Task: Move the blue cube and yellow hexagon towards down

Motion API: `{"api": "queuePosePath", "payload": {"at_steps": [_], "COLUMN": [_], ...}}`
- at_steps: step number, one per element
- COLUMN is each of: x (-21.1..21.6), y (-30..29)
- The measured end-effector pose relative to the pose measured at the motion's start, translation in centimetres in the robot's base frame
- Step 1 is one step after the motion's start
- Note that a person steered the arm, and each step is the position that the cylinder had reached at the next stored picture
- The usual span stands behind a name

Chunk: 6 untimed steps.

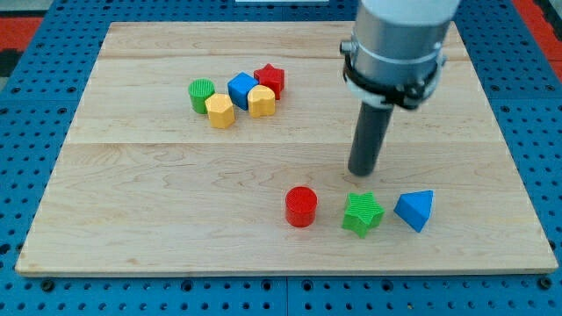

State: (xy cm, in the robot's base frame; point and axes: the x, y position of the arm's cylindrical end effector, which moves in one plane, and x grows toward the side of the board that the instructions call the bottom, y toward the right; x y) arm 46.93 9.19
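The blue cube (242,89) sits in a tight cluster at the upper left of the wooden board (149,202). A yellow hexagon (220,111) lies just below and left of it, and a second yellow block (262,101), rounded on top, lies to the cube's right. A green cylinder (202,93) is at the cluster's left and a red star (270,79) at its upper right. My tip (362,171) rests on the board well to the right of and below the cluster, touching no block.
A red cylinder (301,206), a green star (363,213) and a blue triangular block (414,210) stand in a row near the view's bottom, just below my tip. Blue pegboard surrounds the board.
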Motion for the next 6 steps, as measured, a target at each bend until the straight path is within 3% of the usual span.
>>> {"api": "queuePosePath", "payload": {"at_steps": [3,4,6], "x": [-13.7,-15.7,-10.0], "y": [-10.5,-14.0,-15.4]}}
